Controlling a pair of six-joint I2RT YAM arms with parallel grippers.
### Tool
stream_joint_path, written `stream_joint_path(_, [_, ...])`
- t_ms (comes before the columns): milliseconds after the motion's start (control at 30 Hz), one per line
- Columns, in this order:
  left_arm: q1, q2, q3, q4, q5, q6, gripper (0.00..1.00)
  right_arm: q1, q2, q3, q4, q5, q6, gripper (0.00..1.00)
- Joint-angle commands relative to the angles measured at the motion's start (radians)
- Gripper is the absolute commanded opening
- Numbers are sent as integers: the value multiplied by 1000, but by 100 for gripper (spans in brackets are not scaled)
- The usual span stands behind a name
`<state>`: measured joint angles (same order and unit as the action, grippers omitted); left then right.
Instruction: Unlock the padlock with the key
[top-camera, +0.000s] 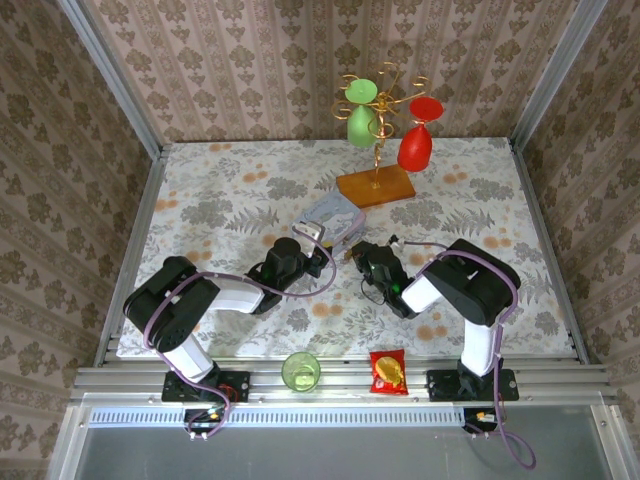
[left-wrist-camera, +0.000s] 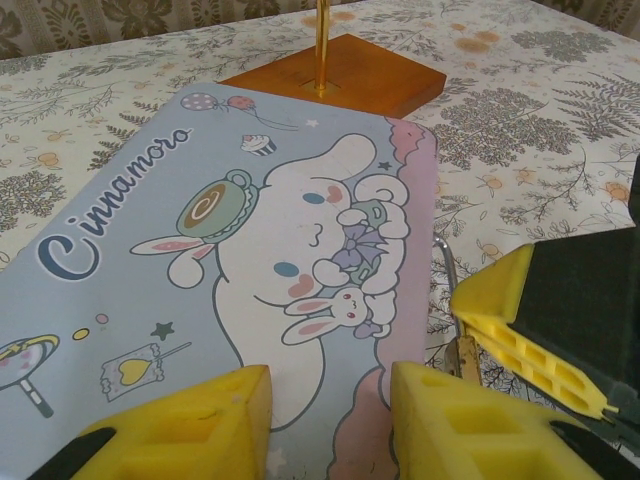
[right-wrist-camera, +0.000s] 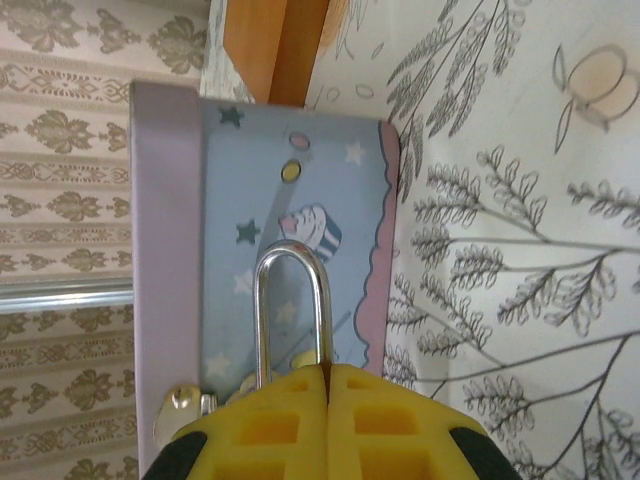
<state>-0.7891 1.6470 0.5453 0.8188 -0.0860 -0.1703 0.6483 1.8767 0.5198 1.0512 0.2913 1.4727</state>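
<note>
One tiny padlock (right-wrist-camera: 291, 262), clenched in your right gripper (right-wrist-camera: 325, 385): likely light, stiff, slippery metal; pinch the body, not the thin shackle (right-wrist-camera: 262, 320). Left gripper (left-wrist-camera: 330, 392) hangs released.

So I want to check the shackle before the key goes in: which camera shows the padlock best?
Right wrist view: the padlock shackle stands clear above the shut right gripper, whose fingers hide the body. The left wrist view catches a thin sliver of shackle; from the top it is too small to judge.
</note>
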Motion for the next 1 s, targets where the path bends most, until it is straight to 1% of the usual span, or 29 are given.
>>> stream_joint_path(0, [25,44,-56,-247,-9,-17,36,-27,-11,-9,-14,83,-1,0])
stream_joint_path(100, [25,42,-58,-249,-12,-19,37,-39,-23,-11,-36,80,-20,0])
stream_joint_path(267, [30,29,-53,-273,-19,-21,36,-53,-92,-25,-117,109,-93,0])
stream_joint_path(333, [32,17,-60,-266,-23,-24,37,-59,-100,-30,-118,103,-104,0])
stream_joint_path(467, [37,10,-66,-263,-21,-31,36,-64,-78,-27,-84,91,-99,0])
stream_joint_path(567, [43,9,-71,-262,-15,-38,37,-80,-52,-20,-106,82,-46,0])
stream_joint_path(633, [45,5,-74,-263,-15,-38,37,-84,-29,-19,-95,65,-34,0])
stream_joint_path(700, [47,1,-75,-261,-12,-38,37,-85,-16,-9,-79,24,-74,0])
stream_joint_path(767, [48,-1,-72,-265,-9,-37,37,-87,-27,8,-112,-17,-131,0])
stream_joint_path(800, [47,1,-68,-266,-7,-37,37,-85,-36,12,-137,-24,-160,1])
stream_joint_path(833, [48,1,-67,-268,-6,-38,37,-85,-45,13,-175,-31,-173,7])
stream_joint_path(900, [47,2,-65,-267,-4,-41,37,-88,-46,13,-172,-66,-220,17])
stream_joint_path(967, [48,4,-67,-264,-4,-44,37,-92,-46,7,-158,-88,-251,20])
